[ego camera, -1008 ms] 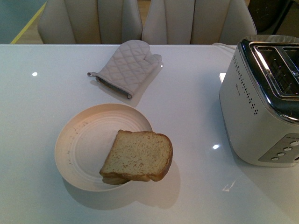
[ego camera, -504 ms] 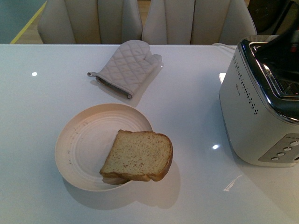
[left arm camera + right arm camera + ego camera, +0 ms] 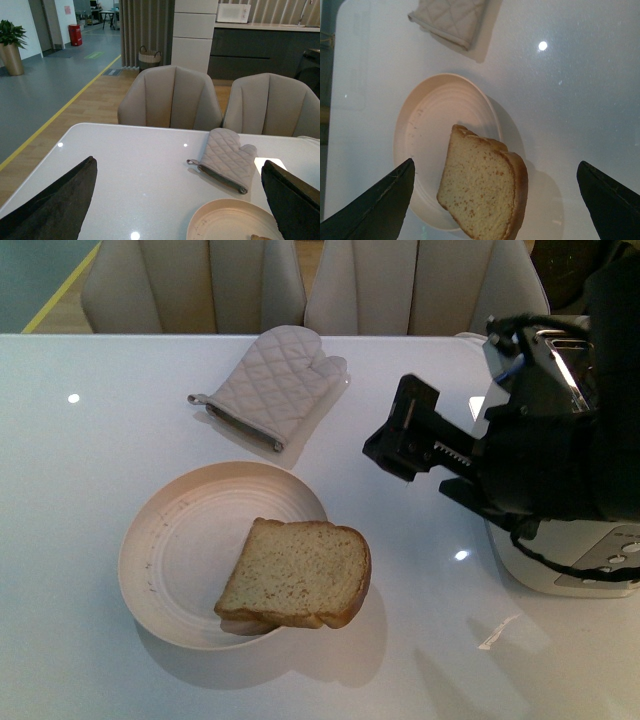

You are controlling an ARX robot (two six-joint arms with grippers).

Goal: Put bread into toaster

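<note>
Right arm has swung in from the right; right gripper (image 3: 398, 432) now sits between toaster (image 3: 600, 570) and bread (image 3: 295, 575).

Front: bread untouched on plate (image 3: 170, 540), overhanging the rim. Toaster mostly hidden behind the arm, slots only partly visible.

Left wrist: left gripper (image 3: 180, 167) spread, empty.

Right wrist: jaws wide apart above bread. Pickup and loading both remain.

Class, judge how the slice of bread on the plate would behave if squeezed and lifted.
The bread looks thick and porous, so probably light, and it may dent under a hard squeeze. It juts past the plate rim without sagging, so it likely keeps its shape when lifted. Lying flat, it should slide, not roll, if pushed.
</note>
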